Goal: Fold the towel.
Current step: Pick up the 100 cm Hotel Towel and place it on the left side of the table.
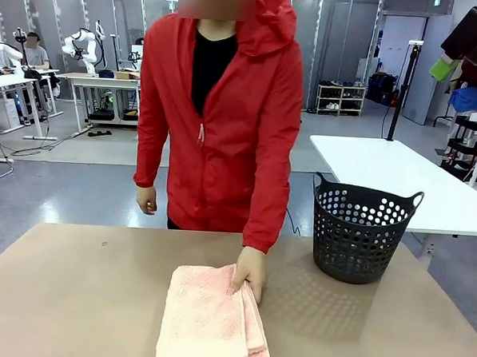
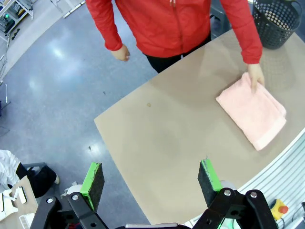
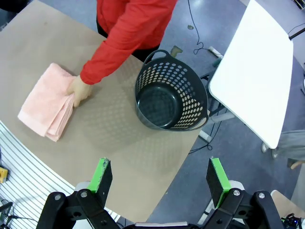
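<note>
i see the towel (image 1: 211, 317) lying folded on the table (image 1: 72, 298) at its near middle, the person's hand (image 1: 250, 273) resting on its far right corner. the basket (image 1: 362, 230) stands to the right, apart from the towel, near the far edge.

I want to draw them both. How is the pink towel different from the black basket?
The towel is pink and soft; the basket is dark and stiff, full of holes. The towel lies flat and folded; the basket stands upright, empty. A person's hand rests on the towel; nothing touches the basket. Both sit on the brown table.
</note>
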`<state>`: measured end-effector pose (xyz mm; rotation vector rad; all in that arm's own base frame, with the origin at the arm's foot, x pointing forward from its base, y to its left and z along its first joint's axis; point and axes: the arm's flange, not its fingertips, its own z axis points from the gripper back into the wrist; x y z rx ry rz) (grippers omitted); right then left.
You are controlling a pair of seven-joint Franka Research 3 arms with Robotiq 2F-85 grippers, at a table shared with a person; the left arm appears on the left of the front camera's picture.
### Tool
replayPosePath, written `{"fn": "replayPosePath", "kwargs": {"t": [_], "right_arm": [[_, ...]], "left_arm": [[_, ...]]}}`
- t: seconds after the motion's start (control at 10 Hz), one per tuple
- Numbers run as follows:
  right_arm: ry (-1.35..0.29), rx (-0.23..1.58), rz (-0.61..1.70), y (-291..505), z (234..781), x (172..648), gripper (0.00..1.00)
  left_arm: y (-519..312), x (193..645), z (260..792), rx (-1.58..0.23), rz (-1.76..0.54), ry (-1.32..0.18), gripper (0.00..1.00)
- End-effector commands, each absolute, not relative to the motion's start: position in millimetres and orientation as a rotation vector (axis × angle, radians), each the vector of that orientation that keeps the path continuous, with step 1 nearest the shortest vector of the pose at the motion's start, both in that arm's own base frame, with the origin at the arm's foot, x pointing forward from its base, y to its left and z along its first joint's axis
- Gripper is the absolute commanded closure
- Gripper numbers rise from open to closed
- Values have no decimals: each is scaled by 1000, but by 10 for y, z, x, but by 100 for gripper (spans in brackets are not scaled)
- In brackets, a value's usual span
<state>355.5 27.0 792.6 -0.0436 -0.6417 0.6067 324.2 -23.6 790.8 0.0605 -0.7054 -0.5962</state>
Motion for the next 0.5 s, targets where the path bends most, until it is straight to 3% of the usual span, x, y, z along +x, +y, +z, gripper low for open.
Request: {"fn": "replayPosePath", "kwargs": {"t": [0.0,0.4], "right_arm": [[-645,-44,611,250,7939,3558,0],[-645,-44,611,250,7939,3558,0]], "left_arm": [[-227,3221,7923,60,-605,-705,0],[-227,3221,7923,60,-605,-705,0]]}}
